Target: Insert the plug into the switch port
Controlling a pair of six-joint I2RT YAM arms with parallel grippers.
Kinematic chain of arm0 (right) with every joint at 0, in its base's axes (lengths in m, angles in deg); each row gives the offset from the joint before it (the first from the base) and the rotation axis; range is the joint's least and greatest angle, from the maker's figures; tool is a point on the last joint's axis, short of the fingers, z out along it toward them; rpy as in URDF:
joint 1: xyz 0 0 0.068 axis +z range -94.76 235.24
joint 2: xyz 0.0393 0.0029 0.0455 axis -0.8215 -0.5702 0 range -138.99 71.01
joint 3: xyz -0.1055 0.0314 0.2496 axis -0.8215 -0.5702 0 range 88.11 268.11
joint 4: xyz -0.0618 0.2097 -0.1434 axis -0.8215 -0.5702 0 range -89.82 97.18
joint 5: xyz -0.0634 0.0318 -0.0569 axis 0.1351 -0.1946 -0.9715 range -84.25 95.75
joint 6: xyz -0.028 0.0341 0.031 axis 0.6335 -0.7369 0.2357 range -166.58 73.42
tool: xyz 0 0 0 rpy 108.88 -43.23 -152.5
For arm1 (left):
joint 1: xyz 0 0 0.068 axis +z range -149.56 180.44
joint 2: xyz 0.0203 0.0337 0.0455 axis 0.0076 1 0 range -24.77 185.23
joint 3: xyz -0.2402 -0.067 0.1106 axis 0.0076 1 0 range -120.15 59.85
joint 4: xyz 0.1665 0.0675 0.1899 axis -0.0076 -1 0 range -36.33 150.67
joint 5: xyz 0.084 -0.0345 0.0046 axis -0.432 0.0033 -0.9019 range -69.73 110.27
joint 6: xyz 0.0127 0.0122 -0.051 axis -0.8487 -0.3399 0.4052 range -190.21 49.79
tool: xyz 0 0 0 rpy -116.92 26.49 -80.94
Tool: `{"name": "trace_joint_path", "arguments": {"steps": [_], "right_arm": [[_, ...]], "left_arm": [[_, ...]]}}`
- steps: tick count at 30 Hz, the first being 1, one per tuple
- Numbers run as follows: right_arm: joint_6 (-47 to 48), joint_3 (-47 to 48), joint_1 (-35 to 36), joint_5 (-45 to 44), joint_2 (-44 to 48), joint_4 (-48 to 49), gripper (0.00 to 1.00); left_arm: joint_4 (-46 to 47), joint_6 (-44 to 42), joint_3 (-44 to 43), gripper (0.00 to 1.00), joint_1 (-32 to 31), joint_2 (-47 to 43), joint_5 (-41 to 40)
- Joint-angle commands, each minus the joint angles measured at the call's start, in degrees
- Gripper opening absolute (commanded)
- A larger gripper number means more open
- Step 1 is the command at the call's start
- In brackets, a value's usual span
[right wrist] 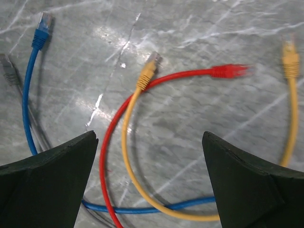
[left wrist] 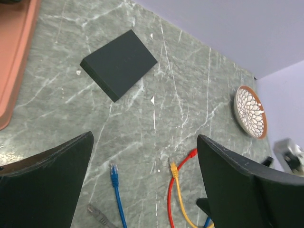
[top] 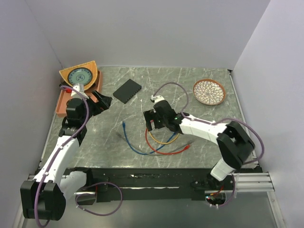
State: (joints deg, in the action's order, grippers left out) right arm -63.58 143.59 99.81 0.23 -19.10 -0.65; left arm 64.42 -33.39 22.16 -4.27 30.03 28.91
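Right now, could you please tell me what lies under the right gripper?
Red cable, yellow cable and blue cable loop on the table below the open right gripper; its fingers cover parts of their loops.

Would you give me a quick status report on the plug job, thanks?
Left gripper and right gripper open, empty. Switch box flat on table, ports not visible. Red cable crosses yellow cable by right gripper.

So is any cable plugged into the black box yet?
Out. The flat matte-black box sits alone; the blue cable, yellow cable, red cable and grey cable lie loose, apart from it.
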Motion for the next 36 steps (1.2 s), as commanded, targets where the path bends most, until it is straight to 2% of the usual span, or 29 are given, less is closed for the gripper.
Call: {"name": "trace_joint_path", "arguments": {"steps": [1, 4, 8, 9, 13, 14, 16, 17, 20, 29, 36], "right_arm": [[-3.3, 5.6, 0.6, 3.0, -5.5, -0.4, 1.00], [-4.1, 7.1, 0.9, 4.9, -8.7, 0.0, 0.97], [-4.7, 10.0, 1.0, 5.3, -12.7, -1.5, 0.86], [-5.0, 10.3, 1.0, 6.6, -13.9, -1.5, 0.80], [-5.2, 10.2, 1.0, 8.5, -15.4, -0.3, 0.67], [-5.2, 10.2, 1.0, 8.9, -15.9, -0.1, 0.53], [-5.3, 10.6, 1.0, 9.0, -16.4, -0.3, 0.37], [-5.4, 10.7, 1.0, 8.8, -16.4, -0.6, 0.20], [-5.6, 10.0, 1.0, 8.0, -14.9, -0.6, 0.07], [-3.0, 10.8, 1.0, 6.3, -7.3, -4.2, 0.00], [4.8, 11.7, 1.0, 7.8, -0.1, -6.5, 0.00]], "left_arm": [[4.0, 1.9, -1.0, 0.96, 0.1, 1.8, 3.9], [4.3, 2.3, -1.3, 0.96, 0.1, 3.2, 5.2], [3.6, 1.8, -2.2, 0.96, 0.1, 4.5, 5.7], [3.5, 1.8, -2.4, 0.96, 0.1, 4.8, 5.7], [3.3, 1.6, -2.4, 0.96, 0.1, 5.0, 5.7], [3.3, 1.5, -2.4, 0.96, 0.1, 5.1, 5.6], [3.1, 1.5, -2.3, 0.96, 0.1, 5.3, 5.4], [3.0, 1.5, -2.5, 0.96, 0.1, 5.5, 5.4], [3.1, 1.6, -2.4, 0.96, 0.1, 5.8, 5.7], [4.9, 1.3, -1.6, 0.96, 0.1, 5.5, 9.1], [7.2, 4.4, -2.0, 0.96, 0.1, 6.0, 13.0]]}}
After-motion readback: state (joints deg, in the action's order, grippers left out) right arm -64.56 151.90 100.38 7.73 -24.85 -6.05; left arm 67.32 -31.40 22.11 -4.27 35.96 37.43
